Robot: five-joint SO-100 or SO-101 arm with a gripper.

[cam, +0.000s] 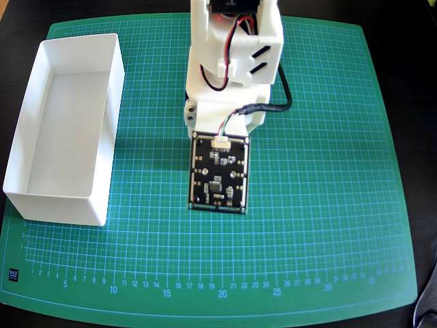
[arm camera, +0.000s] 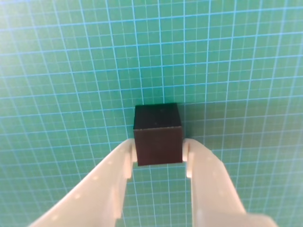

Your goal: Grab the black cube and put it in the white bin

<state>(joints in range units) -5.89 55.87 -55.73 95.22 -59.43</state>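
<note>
A: Wrist view: fingers (arm camera: 158, 158) pinch the black cube (arm camera: 158, 134) from both sides, over the green mat (arm camera: 71, 71).

B: Overhead: arm (cam: 232, 61) hides the cube; white bin (cam: 65, 198) sits at the mat's left.

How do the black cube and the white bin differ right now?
The black cube is a dark, solid block; the white bin is a pale, open, empty box. The cube sits between the jaws of the gripper in the wrist view, while the bin stands free at the left of the overhead view. The arm hides the cube from overhead; the bin shows fully. Both are over the green mat.
</note>
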